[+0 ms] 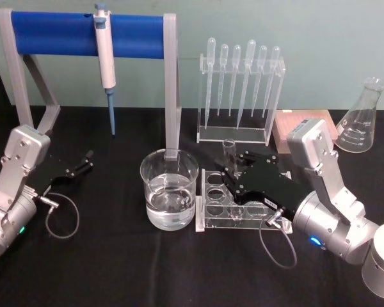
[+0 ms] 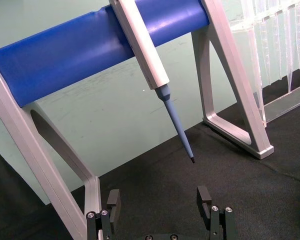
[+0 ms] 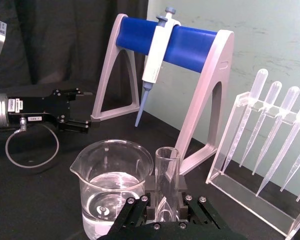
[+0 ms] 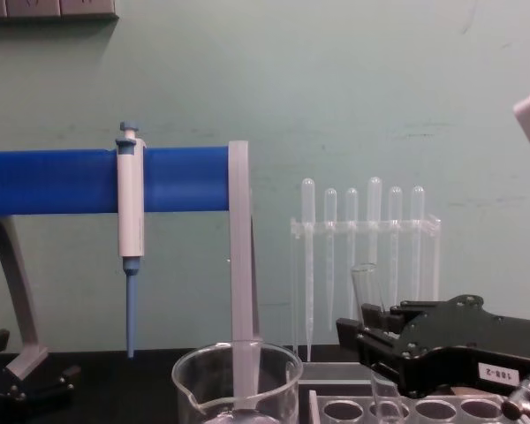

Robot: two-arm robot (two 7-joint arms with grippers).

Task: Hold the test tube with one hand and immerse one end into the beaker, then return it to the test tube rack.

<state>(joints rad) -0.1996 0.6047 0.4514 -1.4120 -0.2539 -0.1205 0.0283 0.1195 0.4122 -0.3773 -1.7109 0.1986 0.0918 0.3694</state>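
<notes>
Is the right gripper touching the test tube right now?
Touching. In the right wrist view, the right gripper has its fingers pressed against both sides of the test tube.

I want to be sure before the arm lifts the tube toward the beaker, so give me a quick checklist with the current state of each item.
1. Right gripper closed on the test tube: ok, fingers clamp both sides.
2. Tube upright: ok, in the chest view it stands nearly vertical.
3. Tube lifted free of the tube rack: no, its lower end is still in the rack.
4. Beaker ready: ok, upright beside the rack, holding clear liquid.
5. Left gripper out of the way: ok, open, parked on the far side of the beaker from the rack.
</notes>
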